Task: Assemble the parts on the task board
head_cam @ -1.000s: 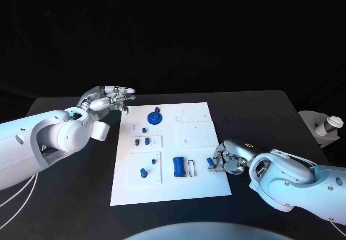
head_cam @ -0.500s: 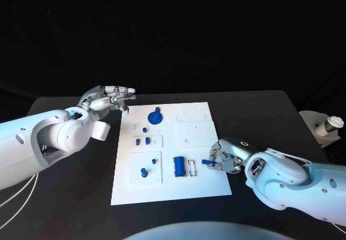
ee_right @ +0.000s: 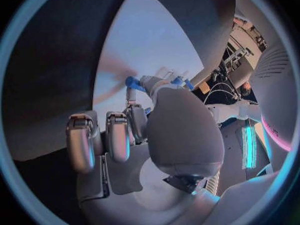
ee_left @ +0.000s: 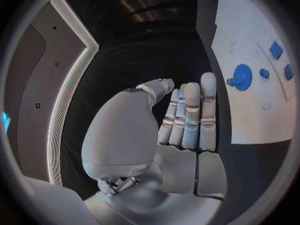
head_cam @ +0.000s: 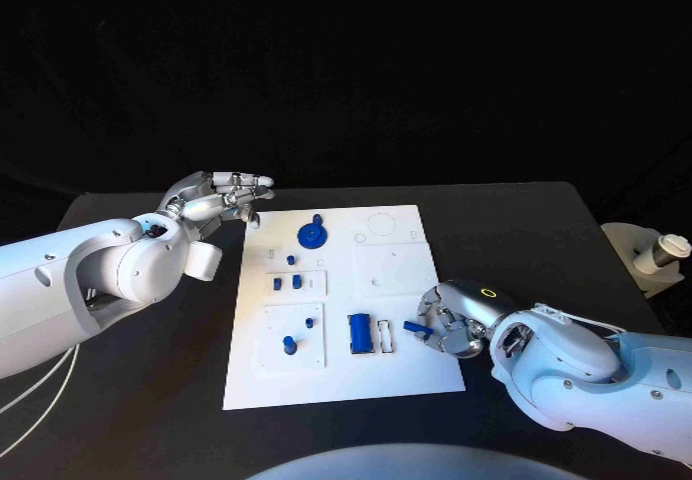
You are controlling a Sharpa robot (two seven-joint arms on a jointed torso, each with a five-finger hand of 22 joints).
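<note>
The white task board (head_cam: 389, 285) lies in the middle of the black table. My right hand (head_cam: 451, 327) hovers over the board's right edge and pinches a small blue part (head_cam: 417, 327), which is seen again as the blue part (ee_right: 132, 82) at the fingertips in the right wrist view. Beside it, a blue block (head_cam: 356, 333) stands in a slot next to an empty slot (head_cam: 384, 335). A round blue piece (head_cam: 310, 236) sits near the board's far end; it shows as the round blue piece (ee_left: 241, 77) in the left wrist view. My left hand (head_cam: 219, 198) hangs off the board's far left corner, fingers together, holding nothing.
Several small blue pegs (head_cam: 287, 282) stand in the board's left-hand plates, and one blue peg (head_cam: 290, 345) is nearer me. A white fixture (head_cam: 656, 255) stands at the table's right edge. Bare black table (head_cam: 144, 380) lies left of the board.
My right hand has turned slightly, keeping the blue part over the board. The left hand has stayed put.
</note>
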